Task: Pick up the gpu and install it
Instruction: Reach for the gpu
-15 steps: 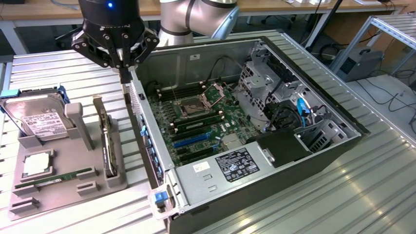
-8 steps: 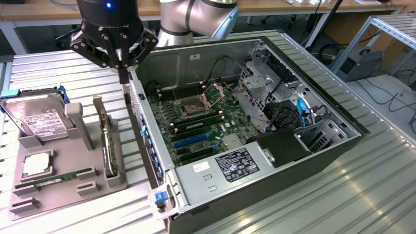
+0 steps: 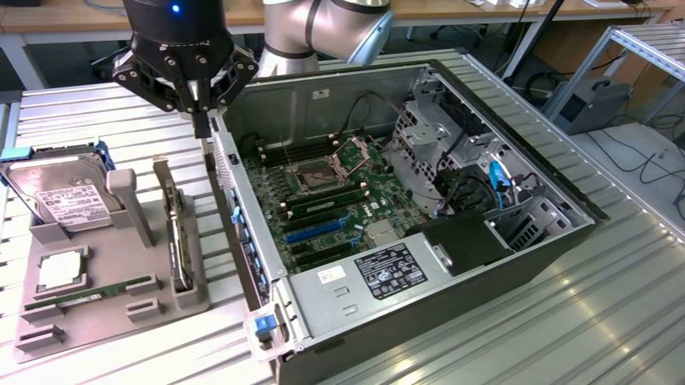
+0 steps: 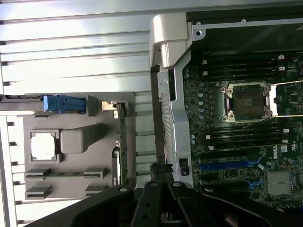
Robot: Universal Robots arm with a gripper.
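Note:
The gpu stands on its thin edge in a slot of the grey holder tray, at the exterior view's left of the open computer case. In the wrist view the gpu is a dark thin strip with a silver bracket at one end. My gripper hangs above the gap between the tray and the case's rear wall, a little to the right of the gpu. Its fingers are shut together with nothing between them. The wrist view shows the gripper over the case's rear edge, beside the gpu and apart from it.
The tray also holds a silver hard drive, a processor chip and a green memory stick. Inside the case lie the motherboard with an open processor socket, blue expansion slots and a drive cage.

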